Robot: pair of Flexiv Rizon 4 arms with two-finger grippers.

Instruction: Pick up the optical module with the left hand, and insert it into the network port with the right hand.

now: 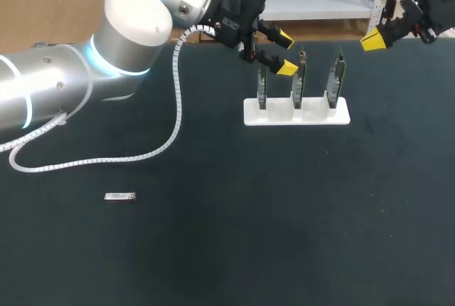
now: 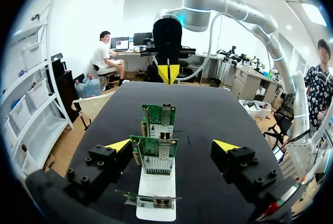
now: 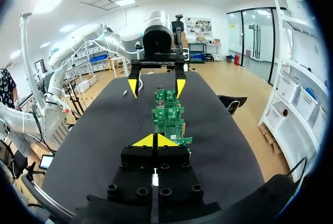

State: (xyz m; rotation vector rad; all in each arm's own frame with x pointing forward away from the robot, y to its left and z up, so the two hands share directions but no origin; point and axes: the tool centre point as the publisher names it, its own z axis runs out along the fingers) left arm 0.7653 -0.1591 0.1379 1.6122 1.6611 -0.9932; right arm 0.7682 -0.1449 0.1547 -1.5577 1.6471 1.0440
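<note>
While the left pincer [image 1: 284, 53] hangs with its fingers apart above one end of the white holder [image 1: 296, 115] of network cards [image 1: 299, 82], the right pincer [image 1: 373, 39] hovers beyond the other end, tips together. The optical module [image 1: 119, 196] lies on the table [image 1: 284, 235], well apart from both.

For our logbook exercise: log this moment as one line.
left gripper open, near card holder | right gripper shut, empty | optical module lying on table, ungrasped
</note>
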